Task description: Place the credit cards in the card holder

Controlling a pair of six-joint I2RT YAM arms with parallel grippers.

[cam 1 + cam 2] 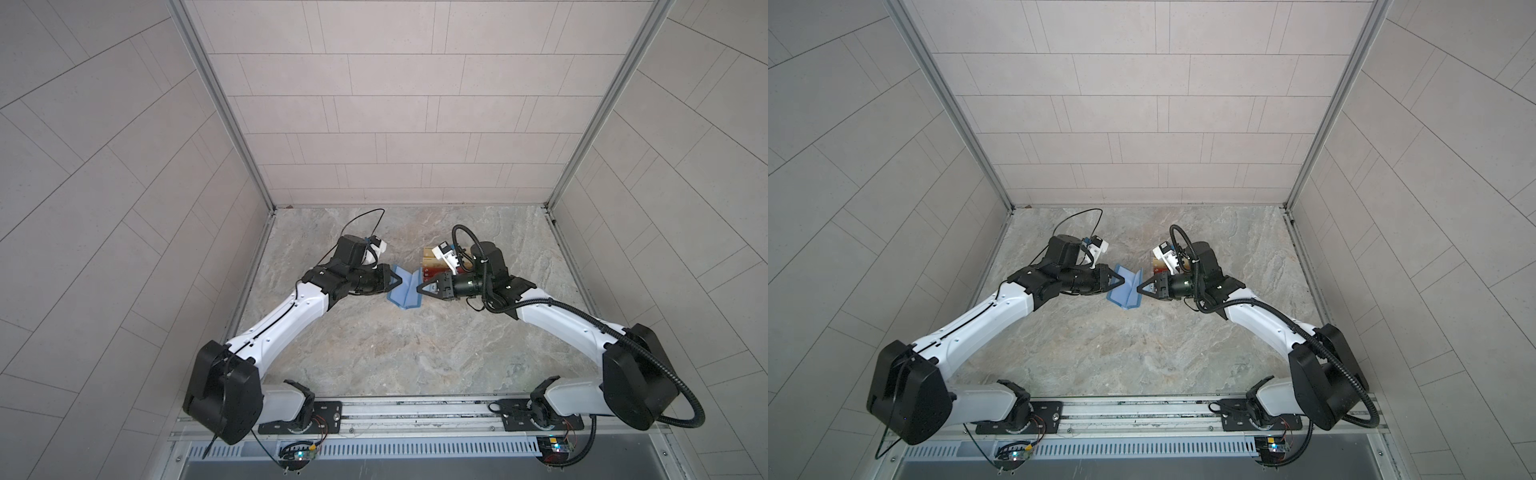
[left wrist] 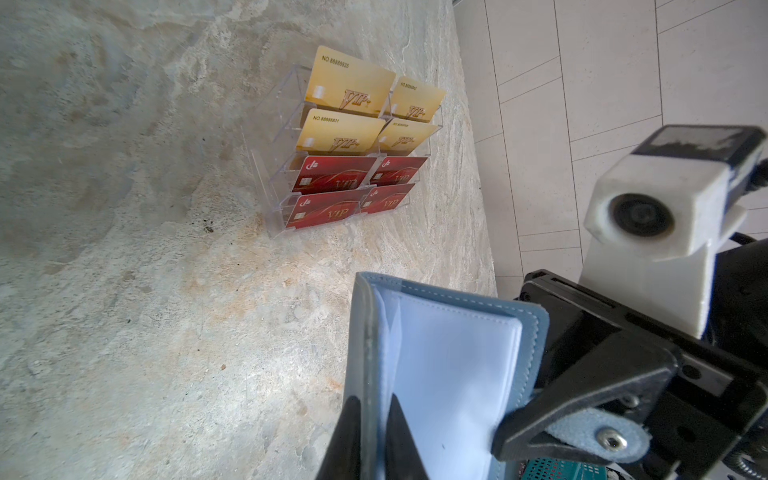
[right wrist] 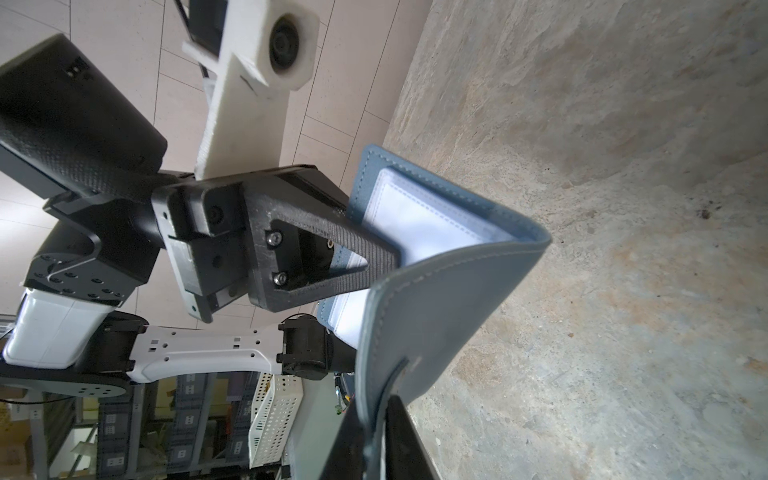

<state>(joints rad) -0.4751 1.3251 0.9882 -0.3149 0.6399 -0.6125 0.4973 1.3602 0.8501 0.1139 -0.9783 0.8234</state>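
Top views: left gripper point(image 1: 399, 282) and right gripper point(image 1: 419, 289) clamp card holder point(image 1: 400, 294) over marbled tabletop point(image 1: 374, 353), tiled walls point(image 1: 374, 104).

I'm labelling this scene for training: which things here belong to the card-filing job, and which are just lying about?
Belongs to the job:
card holder, held open by left gripper and right gripper; red credit cards in the lower tiers of the clear acrylic rack.

Just there:
gold cards in its upper tiers; the rack itself; marble tabletop.
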